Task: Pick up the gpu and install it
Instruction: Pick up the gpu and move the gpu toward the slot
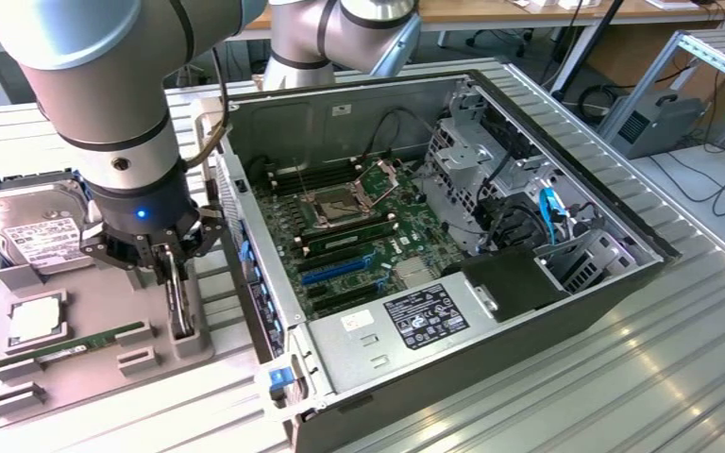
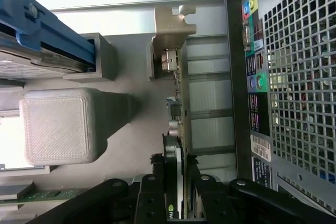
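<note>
The grey holder tray (image 1: 92, 376) lies on the slatted bench (image 1: 665, 377) at the exterior view's lower left. Four parts are carried in it: a hard drive (image 1: 38, 236) at its upper end, a processor chip (image 1: 35, 321) below that, a RAM stick (image 1: 73, 346) standing on edge, and the gpu (image 1: 184, 307). The gpu stands on edge in a slot along the tray side nearest the computer case (image 1: 337, 113).

The case lies open in the centre of the exterior view. Its motherboard (image 1: 376, 245) is exposed, with blue card slots (image 1: 337, 271) uncovered.

The pincer (image 1: 177, 274) is lowered over the gpu and straddles its upper edge. In the wrist view the pincer (image 2: 175, 163) is seen astride the gpu (image 2: 178, 121) very closely. The card is already pinched, not merely flanked. The silver end bracket (image 2: 170, 30) is seated at the far end of the slot.

On one side of the card, only a narrow strip of bench separates it from the case's perforated rear panel (image 2: 299, 77). On the other side, a raised grey block (image 2: 58, 124) of the tray stands apart from the card, with bare tray floor (image 2: 131, 145) between.
</note>
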